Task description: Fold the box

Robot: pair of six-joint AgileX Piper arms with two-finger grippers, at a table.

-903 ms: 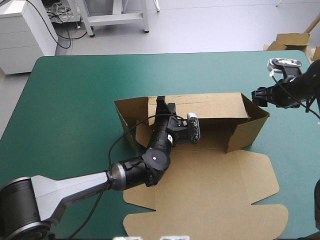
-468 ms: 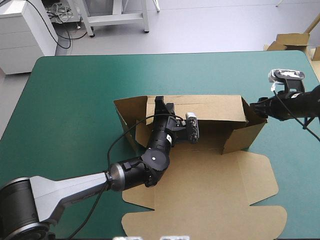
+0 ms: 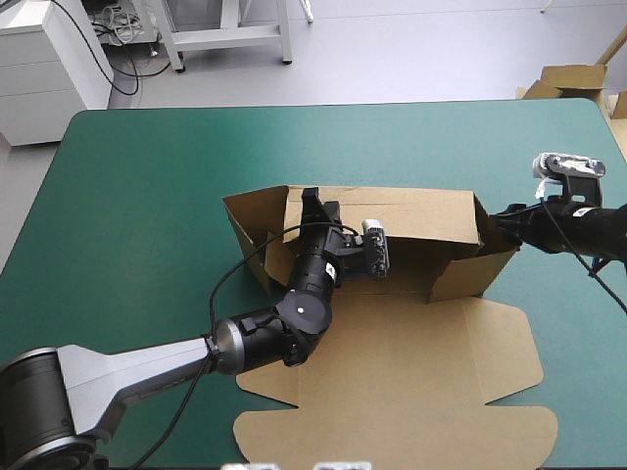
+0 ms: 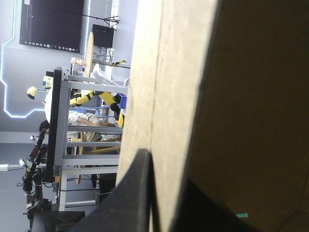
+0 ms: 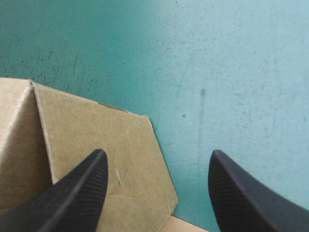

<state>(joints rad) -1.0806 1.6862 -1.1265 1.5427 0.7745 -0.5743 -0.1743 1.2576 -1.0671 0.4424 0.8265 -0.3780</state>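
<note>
I am running this from afar, and the place reads as a robotics lab. Two grey-and-black robot arms, the left arm and the right arm, work at a table under a plain teal-green cover, with the box as the test piece. Past the far edge I see bare grey floor, a white drawer cabinet, a pale metal frame, loose cables and spare cardboard.

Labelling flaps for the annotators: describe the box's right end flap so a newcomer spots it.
On the teal-green table, the brown box stands with walls raised, its lid flat toward the near edge. At its right end, one flap angles inward. It is the only wall beside the open right gripper.
</note>
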